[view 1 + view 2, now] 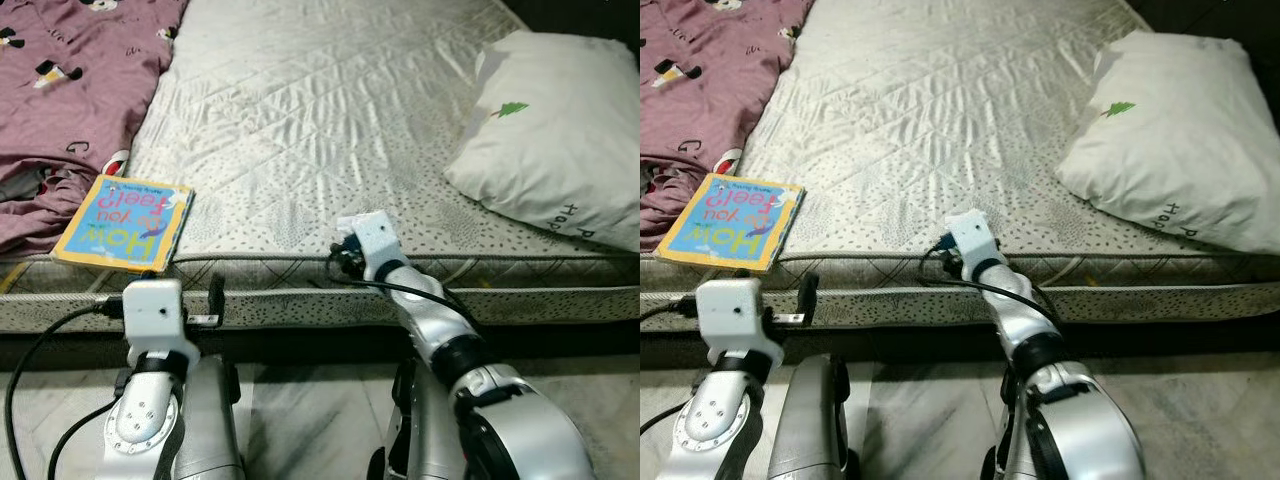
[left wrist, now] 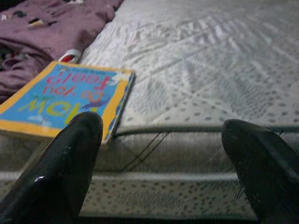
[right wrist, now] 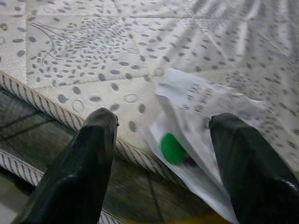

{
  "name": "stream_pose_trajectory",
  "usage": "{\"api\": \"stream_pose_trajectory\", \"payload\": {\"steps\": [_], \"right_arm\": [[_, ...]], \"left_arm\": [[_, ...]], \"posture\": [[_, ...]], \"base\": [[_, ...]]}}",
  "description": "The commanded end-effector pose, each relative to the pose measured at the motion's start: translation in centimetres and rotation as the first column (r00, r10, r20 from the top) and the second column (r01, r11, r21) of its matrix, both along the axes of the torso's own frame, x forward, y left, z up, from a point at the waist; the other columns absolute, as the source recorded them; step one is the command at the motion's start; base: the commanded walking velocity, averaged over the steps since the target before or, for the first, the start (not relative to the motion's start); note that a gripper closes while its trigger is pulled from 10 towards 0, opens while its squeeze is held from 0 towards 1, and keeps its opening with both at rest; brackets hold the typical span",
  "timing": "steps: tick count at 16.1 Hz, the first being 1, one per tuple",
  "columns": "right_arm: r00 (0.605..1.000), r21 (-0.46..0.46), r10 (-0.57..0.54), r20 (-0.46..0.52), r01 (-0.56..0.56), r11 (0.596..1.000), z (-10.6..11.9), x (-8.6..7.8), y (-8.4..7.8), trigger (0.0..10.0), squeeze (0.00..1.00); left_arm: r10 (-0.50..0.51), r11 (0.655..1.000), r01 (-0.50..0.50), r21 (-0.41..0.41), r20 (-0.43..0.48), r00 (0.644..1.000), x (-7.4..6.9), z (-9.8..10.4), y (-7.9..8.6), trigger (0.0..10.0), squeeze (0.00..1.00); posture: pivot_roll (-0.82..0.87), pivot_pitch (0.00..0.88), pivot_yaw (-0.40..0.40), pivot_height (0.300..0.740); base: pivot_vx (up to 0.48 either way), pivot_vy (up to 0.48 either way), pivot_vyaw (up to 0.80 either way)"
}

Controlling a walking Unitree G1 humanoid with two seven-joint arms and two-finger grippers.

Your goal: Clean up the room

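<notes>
Bare quilted mattress (image 1: 330, 120) in pale grey-white, stitched in diamond lines and speckled with small dark dots, spread across most of the scene. Piped edge and dotted side panel along the near border, dark gap beneath. Glossy grey tiled floor (image 1: 310, 420) below, streaked with pale reflections. Purple patterned bedding (image 1: 70, 80) heaped at the far left. Soft, even indoor light, faint sheen on the fabric.

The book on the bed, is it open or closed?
Closed. The book lies flat on the mattress near its front edge, blue and yellow cover facing up, beside the purple bedding.
</notes>
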State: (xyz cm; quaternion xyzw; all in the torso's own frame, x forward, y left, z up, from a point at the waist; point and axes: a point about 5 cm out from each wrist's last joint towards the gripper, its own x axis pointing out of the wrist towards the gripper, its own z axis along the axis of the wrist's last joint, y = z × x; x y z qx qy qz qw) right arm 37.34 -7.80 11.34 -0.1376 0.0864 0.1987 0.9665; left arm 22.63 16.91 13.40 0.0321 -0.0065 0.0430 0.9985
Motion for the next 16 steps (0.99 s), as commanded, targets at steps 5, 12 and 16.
{"api": "stream_pose_trajectory", "payload": {"steps": [5,12,16], "right_arm": [[0.999,0.041,-0.015,-0.048,0.017,0.999,-0.8,-0.2,1.3,0.0,0.0],[0.997,0.026,-0.022,-0.069,0.024,0.999,-1.5,-0.7,2.3,0.0,0.0],[0.997,0.025,-0.03,-0.07,0.032,0.999,-1.6,-0.7,2.3,0.0,0.0]], "left_arm": [[0.01,1.0,-0.01,0.017,-0.003,1.0,-0.5,0.8,0.3,10.0,0.0],[0.02,1.0,-0.02,0.016,-0.012,1.0,-0.3,0.9,0.3,10.0,0.0],[0.017,1.0,-0.017,0.013,-0.007,1.0,0.1,1.0,0.2,10.0,0.0]], "posture": [[0.31,0.199,-0.022,0.479],[0.31,0.199,-0.027,0.479],[0.31,0.193,-0.028,0.479]], "base": [[0.0,0.0,0.0],[0.0,0.0,0.0],[0.0,0.0,0.0]]}}
